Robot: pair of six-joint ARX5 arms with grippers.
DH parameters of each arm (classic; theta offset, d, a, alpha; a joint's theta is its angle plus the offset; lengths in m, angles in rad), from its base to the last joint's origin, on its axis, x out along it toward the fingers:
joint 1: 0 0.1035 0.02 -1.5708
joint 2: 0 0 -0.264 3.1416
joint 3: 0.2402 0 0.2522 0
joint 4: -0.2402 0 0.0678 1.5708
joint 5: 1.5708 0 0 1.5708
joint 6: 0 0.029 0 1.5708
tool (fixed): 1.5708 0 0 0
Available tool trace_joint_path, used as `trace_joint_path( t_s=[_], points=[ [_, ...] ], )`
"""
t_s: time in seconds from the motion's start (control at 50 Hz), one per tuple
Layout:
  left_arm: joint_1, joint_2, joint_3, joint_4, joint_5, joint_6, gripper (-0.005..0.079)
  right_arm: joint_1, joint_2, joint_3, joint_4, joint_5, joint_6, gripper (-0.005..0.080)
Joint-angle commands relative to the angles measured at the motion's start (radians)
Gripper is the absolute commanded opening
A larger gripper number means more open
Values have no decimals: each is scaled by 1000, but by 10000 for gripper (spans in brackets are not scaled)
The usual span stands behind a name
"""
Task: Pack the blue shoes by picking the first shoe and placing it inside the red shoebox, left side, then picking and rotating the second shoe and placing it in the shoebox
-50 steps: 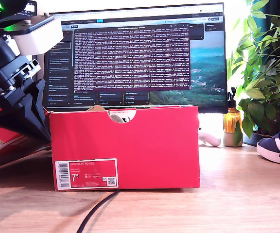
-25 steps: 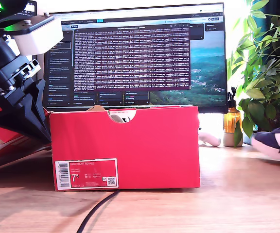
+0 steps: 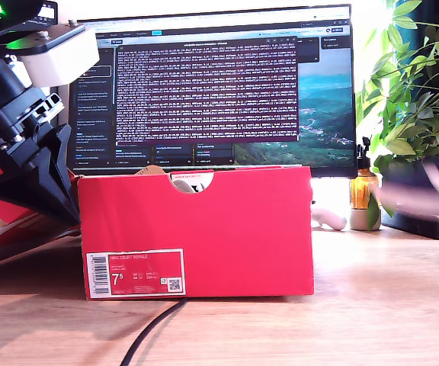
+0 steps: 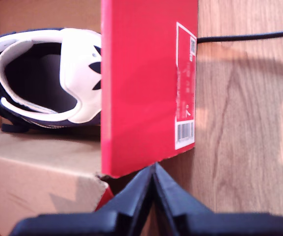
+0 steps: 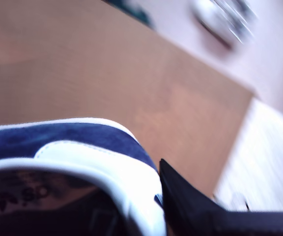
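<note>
The red shoebox [image 3: 197,229] stands open in the middle of the exterior view, its notch and white label facing the camera. One blue shoe [image 4: 48,73] lies inside it, and a bit of white shows through the notch [image 3: 191,183]. My first gripper [image 4: 154,168] is shut and empty, just outside the box's red wall [image 4: 141,88], on the exterior view's left [image 3: 56,202]. My second gripper [image 5: 154,196] is shut on the heel collar of the other blue shoe [image 5: 72,142], with one black finger [image 5: 185,206] against the outside of the heel. That shoe is only a faint blur [image 3: 425,194] above the table at the exterior view's right.
A black cable [image 3: 155,328] runs from under the box toward the front edge. Behind the box stands a monitor [image 3: 212,84]. A plant [image 3: 418,91], an amber bottle [image 3: 363,191] and a white object [image 3: 330,219] are at the exterior view's right. The red lid [image 3: 6,221] lies under the first arm.
The blue shoe at the exterior view's right has left the table, risen and become a blur. The first arm and the box have not moved.
</note>
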Motion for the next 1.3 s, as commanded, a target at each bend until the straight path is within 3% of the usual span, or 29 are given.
trace_joint_path(
  t_s=[0.0, 0.08, 0.26, 0.5, 0.72, 1.02, 1.28],
  points=[
    [-1, 11, 3, 21, 5, -4, -18, 3, -51, 56, 48, -26, -172, -13],
    [-1, 11, 3, 21, 5, -4, -18, 4, -65, 98, 79, -92, -376, -13],
    [-1, 11, 3, 21, 5, -3, -18, 8, -65, 193, 129, -249, -631, -13],
    [-1, 11, 3, 21, 5, -4, -18, 40, -65, 299, 233, -422, -918, -13],
    [-1, 11, 3, 21, 5, -3, -18, 116, -65, 356, 301, -580, -1126, -13],
    [-1, 11, 3, 21, 5, -3, -18, 272, -42, 358, 428, -605, -1302, -13],
    [-1, 11, 3, 21, 5, -4, -18, 358, 30, 358, 531, -603, -1412, -13]
  ],
)
